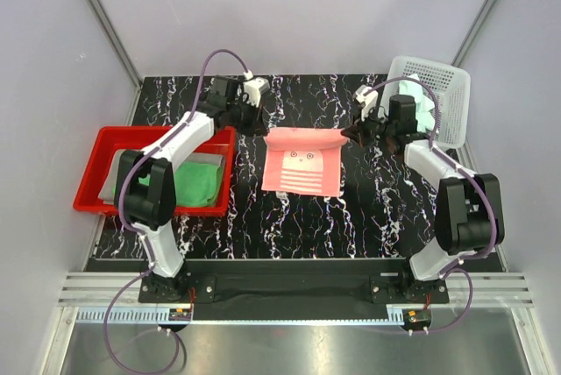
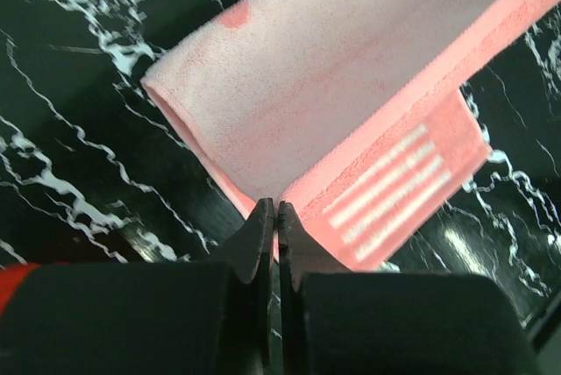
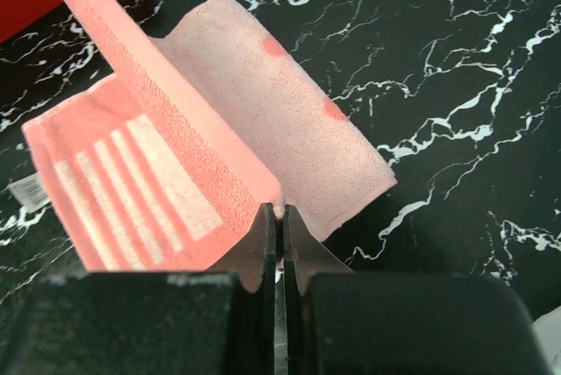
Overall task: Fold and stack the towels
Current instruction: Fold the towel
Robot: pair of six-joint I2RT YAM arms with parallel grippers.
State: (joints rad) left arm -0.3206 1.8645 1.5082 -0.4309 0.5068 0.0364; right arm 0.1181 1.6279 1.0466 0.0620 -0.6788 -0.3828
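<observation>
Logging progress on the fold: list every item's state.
pink towel: far edge lifted, partly folded over; near part flat
left gripper: shut on pink towel
right gripper: shut on pink towel
green towel: lying on grey towel
grey towel: lying in red tray
mint towel: bunched in white basket

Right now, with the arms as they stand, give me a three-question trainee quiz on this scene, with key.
1. True or false: the left gripper and the right gripper are each shut on the pink towel.
2. Where does the green towel lie? A in the red tray; B under the pink towel; C in the right gripper.
3. What is printed at the pink towel's near end?
Key: 1 true; 2 A; 3 white stripes.
</observation>
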